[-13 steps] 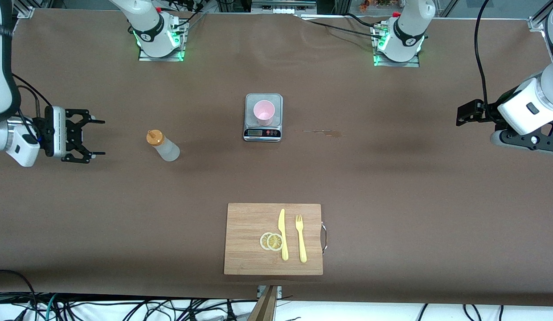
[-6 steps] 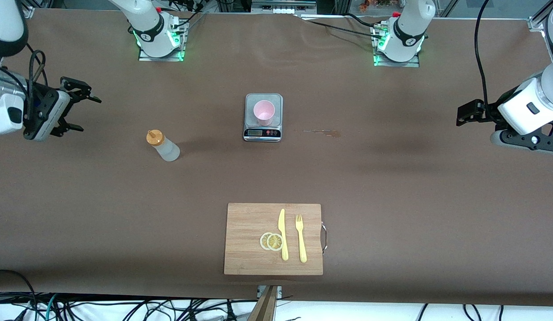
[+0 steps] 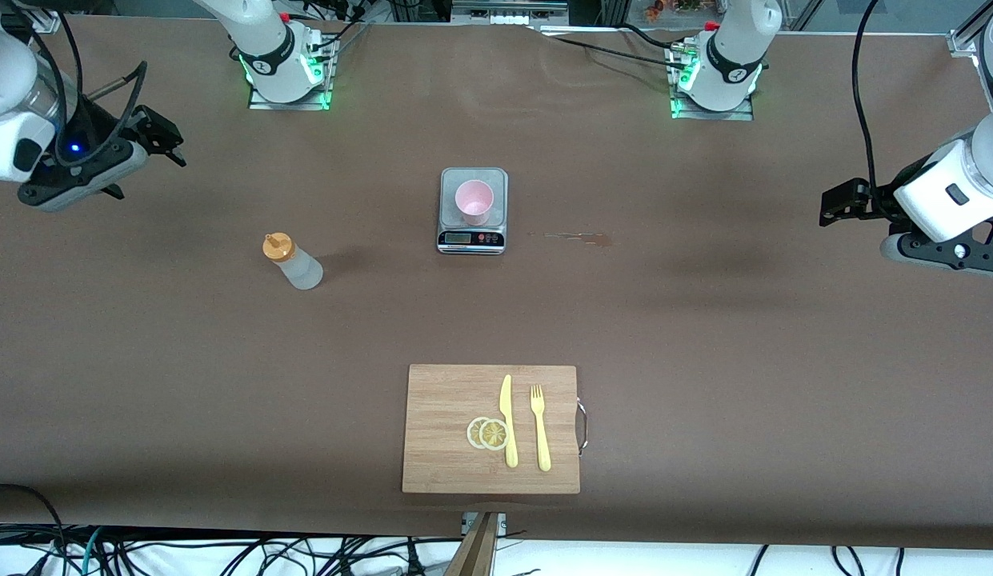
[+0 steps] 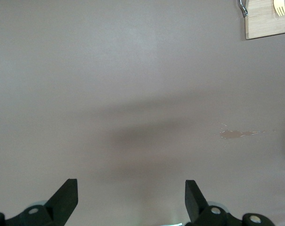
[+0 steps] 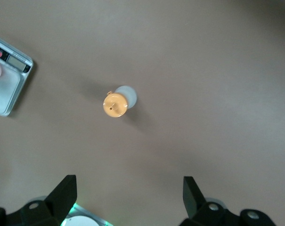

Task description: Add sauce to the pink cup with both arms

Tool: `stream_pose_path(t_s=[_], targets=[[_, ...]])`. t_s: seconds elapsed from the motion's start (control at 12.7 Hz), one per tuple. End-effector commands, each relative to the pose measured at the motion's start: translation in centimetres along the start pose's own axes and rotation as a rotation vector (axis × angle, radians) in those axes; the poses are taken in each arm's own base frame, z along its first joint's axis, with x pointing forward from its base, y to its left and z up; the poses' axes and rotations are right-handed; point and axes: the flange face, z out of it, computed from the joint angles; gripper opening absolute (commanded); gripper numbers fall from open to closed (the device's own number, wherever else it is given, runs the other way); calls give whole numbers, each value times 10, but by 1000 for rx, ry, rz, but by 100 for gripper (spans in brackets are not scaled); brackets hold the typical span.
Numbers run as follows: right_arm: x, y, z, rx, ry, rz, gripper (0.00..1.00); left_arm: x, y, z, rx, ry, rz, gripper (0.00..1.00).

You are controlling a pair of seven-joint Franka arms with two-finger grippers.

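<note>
A: Brown matte cloth covers the table (image 3: 704, 336). We locate the small pale pink translucent plastic cup (image 3: 474, 202) upright on the grey platform of the small silver digital kitchen scale (image 3: 473, 210), midway between the two ends of the table.

B: Confirmed. We find the translucent whitish squeeze bottle with the orange nozzle cap (image 3: 292, 262) upright on the cloth, well apart from the scale, toward the right arm's end and slightly nearer the front camera. No gripper touches it.

A: A thin brownish sauce streak (image 3: 580, 237) lies on the cloth beside the scale, toward the left arm's end.

B: The right gripper (image 3: 162, 138) hangs in the air over bare cloth at the right arm's end. In the right wrist view its black fingers (image 5: 63, 194) stand wide apart with nothing between them, and the bottle cap is visible below.

A: The left gripper (image 3: 838, 201) hangs over bare cloth at the left arm's end. We see its fingers (image 4: 66, 197) spread fully and holding nothing.

B: A rectangular bamboo cutting board with a metal handle (image 3: 448, 432) lies nearest the front camera. On it we note two yellow lemon slices (image 3: 487, 433), a yellow plastic knife (image 3: 508, 419) and a yellow plastic fork (image 3: 539, 426).
</note>
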Motion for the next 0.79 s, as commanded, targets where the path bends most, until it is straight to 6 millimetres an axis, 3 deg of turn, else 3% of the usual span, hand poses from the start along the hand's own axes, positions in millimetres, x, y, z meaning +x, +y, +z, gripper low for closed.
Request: stream_pose_path(t_s=[0.0,0.24,0.71], targets=[[-6,10,-12,-1,38,95,100,3,-1,-5,11,0,11,100],[-10,-2,-16,9,-5,321,100,3,-1,-5,9,0,12,100],[-11,-4,-19,4,1,324,100,3,-1,-5,9,0,12,100]])
